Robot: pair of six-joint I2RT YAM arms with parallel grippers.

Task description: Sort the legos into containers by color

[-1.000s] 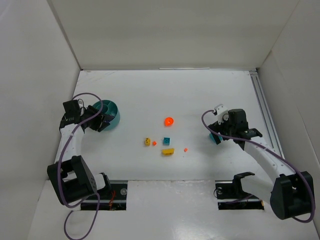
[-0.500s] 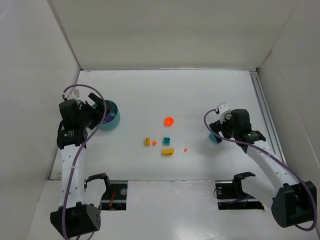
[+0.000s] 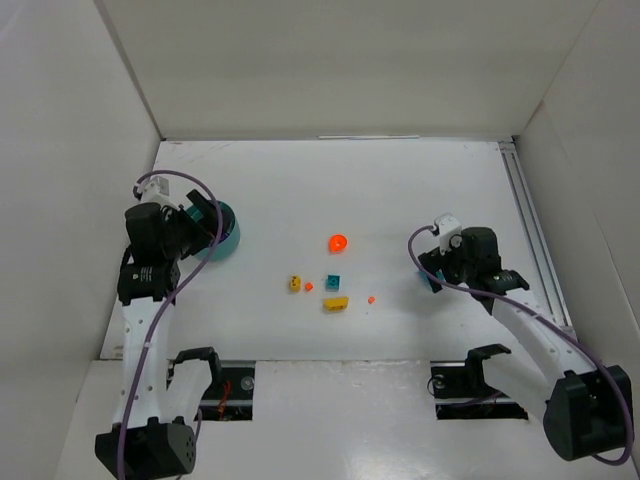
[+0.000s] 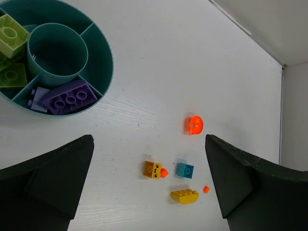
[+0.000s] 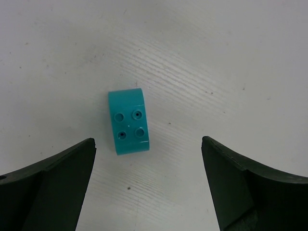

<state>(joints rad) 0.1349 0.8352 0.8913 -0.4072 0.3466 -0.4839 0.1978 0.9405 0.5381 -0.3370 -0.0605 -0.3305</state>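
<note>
Sorting is partly done. The teal dish [image 4: 111,72] sits at the left of the desk [image 4: 168,57], with lime pieces [image 4: 9,36] in one wedge and a purple brick [image 4: 70,98] in another; the central cup looks empty.

Left fingers [image 4: 48,178] are spread wide, holding nothing, above the dish.

Still loose mid-desk:
- an orange round piece [image 4: 195,124]
- a yellow block [image 4: 153,169]
- a small teal block [image 4: 185,170]
- a yellow curved brick [image 4: 184,195]
- a tiny orange stud [image 4: 206,189]

Right fingers [image 5: 48,187] are also wide and empty. They straddle a teal curved block [image 5: 128,121] that lies studs-up on the desk, well apart from the dish, with clear space on both sides.

Step in hand, as I judge it, is the approach for picking this teal block. The next move calls for a straight descent and a closing across the block's short width (it sits slightly left of centre, so a small shift first would help). It then needs a long carry to an unused wedge.
</note>
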